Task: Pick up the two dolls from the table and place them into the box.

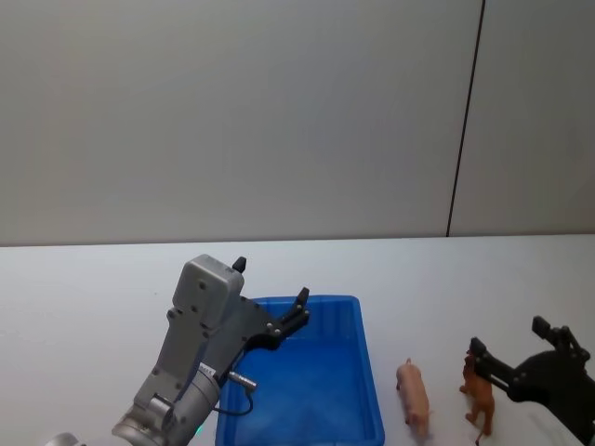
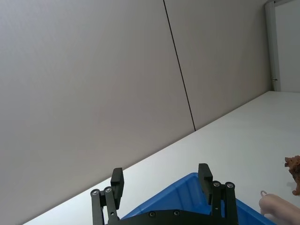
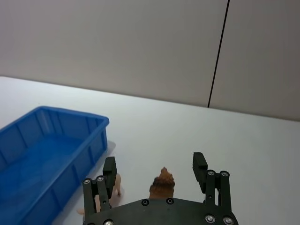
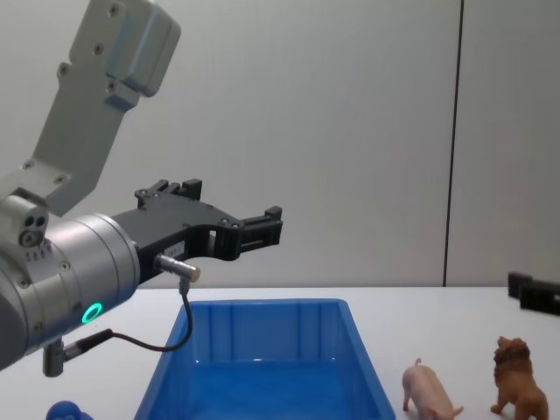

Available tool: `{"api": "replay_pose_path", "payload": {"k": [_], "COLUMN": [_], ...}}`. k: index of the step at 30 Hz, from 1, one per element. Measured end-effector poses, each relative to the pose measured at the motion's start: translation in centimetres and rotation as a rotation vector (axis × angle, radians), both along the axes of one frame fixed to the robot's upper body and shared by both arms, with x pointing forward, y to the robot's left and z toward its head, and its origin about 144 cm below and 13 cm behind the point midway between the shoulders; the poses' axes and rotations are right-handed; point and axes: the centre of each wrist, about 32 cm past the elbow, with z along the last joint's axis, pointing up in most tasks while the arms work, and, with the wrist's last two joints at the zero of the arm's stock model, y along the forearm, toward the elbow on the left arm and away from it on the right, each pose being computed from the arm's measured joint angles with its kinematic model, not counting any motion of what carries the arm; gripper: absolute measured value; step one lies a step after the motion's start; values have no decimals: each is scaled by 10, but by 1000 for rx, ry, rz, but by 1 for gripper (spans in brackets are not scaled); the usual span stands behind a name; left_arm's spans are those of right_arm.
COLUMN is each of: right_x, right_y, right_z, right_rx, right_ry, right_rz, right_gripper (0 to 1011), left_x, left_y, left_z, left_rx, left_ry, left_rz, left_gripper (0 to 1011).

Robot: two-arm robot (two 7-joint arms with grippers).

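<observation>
the lion (image 1: 480,398) and pig (image 1: 415,401) stood on the table (image 1: 93,288), just right of the box (image 1: 335,300), both outside it. the right gripper (image 3: 153,161) hung over the lion, fingers spread and empty. the left gripper (image 2: 160,172) hung spread over the box. the dolls were judged light, rigid, smooth plastic: grip across the flanks, mid-body.

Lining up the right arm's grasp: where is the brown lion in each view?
Head view: lion low right, beside the pig.
Left wrist view: lion at the right edge, beyond the blue box.
Right wrist view: lion low centre, framed by the right gripper's open jaws.
Chest view: lion bottom right corner.
Shared landmark: the blue box, with the pig between it and the lion.
</observation>
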Motion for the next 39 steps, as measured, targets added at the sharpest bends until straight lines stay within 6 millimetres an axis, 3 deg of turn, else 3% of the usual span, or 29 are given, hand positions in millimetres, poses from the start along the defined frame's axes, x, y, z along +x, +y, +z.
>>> {"api": "replay_pose_path", "payload": {"k": [10,33,39], "right_x": [1,22,28], "right_y": [-4,10,14], "right_z": [-11,-35,-40], "right_rx": [-35,-31,-12], "right_ry": [92,263,301], "right_rz": [-5,-24,-28], "right_gripper": [1001,995,840], "left_x": [0,0,0], "left_y": [0,0,0], "left_z": [0,0,0], "left_rx": [0,0,0], "left_ry": [0,0,0], "left_rz": [0,0,0], "left_gripper": [1001,1001,1001]}}
